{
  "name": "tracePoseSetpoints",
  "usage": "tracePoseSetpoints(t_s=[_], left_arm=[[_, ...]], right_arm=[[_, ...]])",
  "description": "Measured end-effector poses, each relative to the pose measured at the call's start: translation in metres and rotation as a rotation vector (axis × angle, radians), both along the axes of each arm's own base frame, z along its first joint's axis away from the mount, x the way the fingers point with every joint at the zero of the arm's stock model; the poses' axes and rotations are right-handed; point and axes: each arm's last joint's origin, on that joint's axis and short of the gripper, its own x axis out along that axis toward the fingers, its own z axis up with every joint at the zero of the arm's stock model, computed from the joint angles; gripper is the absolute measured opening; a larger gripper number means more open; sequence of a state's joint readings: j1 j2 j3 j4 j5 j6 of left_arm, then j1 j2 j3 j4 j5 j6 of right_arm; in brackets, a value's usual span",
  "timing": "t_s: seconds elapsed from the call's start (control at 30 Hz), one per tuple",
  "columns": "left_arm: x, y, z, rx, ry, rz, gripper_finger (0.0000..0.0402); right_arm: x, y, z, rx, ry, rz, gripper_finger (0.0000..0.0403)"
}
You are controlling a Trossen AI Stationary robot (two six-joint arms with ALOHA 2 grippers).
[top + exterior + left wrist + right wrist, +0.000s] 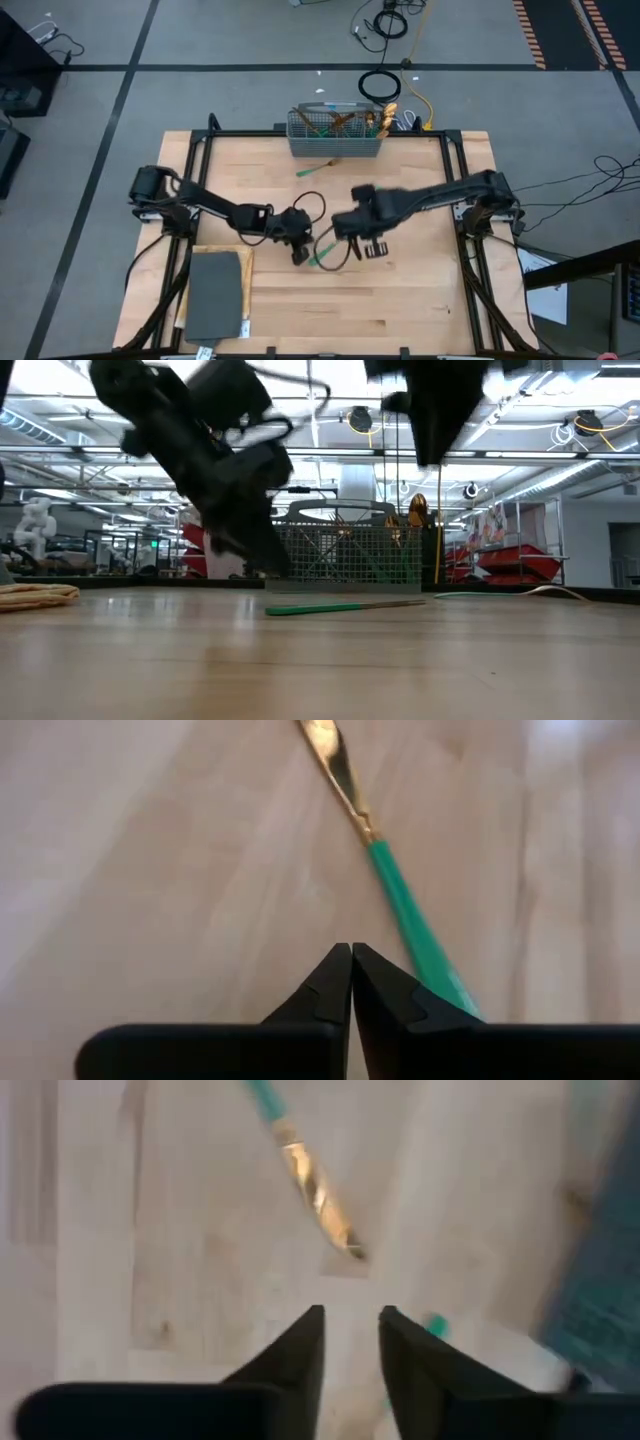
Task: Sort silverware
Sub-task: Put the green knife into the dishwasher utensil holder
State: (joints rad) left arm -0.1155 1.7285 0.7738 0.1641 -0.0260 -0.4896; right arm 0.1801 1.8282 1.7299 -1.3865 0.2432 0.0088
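A knife (pixel 325 258) with a gold blade and a teal handle lies flat on the wooden table between my two grippers; the low view shows the knife (pixel 345 606) in front of the caddy. My left gripper (pixel 351 960) is shut, low over the table, with the knife's handle (pixel 410 915) running past one finger and its blade (pixel 335 760) ahead. My right gripper (pixel 350 1320) is open by a narrow gap, above the table, a gold blade (pixel 320 1195) ahead of it. A second teal-handled piece (pixel 318 168) lies before the caddy. My left gripper's shut fingers stand close beside the knife's teal handle (pixel 440 975), pointing down at the table. The finger hides the near stretch of the handle, so I cannot tell whether they touch. The knife lies flat on the wood.
The grey mesh caddy (pixel 335 135) stands at the table's far edge, several gold-headed pieces upright in it. A grey mat (pixel 213 295) on a tan cloth lies at the near left. Bare wood stretches across the near right of the table (pixel 400 310).
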Motion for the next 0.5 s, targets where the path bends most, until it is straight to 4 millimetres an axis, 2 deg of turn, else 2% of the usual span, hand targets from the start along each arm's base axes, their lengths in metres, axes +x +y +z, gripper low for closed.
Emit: tracePoseSetpoints(t_s=[0.13,0.23,0.33,0.5], left_arm=[[-0.013,-0.015,0.021,0.183,-0.012,-0.026,0.0018],[-0.02,-0.03,0.04,0.285,-0.076,-0.09,0.0018],[-0.028,-0.045,0.057,0.349,-0.147,-0.197,0.0019],[-0.036,-0.057,0.07,0.379,-0.199,-0.265,0.0023]], right_arm=[[0.001,0.004,-0.065,0.001,0.02,0.13,0.0143],[0.006,0.001,-0.099,0.037,-0.075,0.184,0.0179],[0.012,0.001,-0.11,0.097,-0.174,0.233,0.0202],[0.019,-0.002,-0.11,0.039,-0.21,0.324,0.0212]])
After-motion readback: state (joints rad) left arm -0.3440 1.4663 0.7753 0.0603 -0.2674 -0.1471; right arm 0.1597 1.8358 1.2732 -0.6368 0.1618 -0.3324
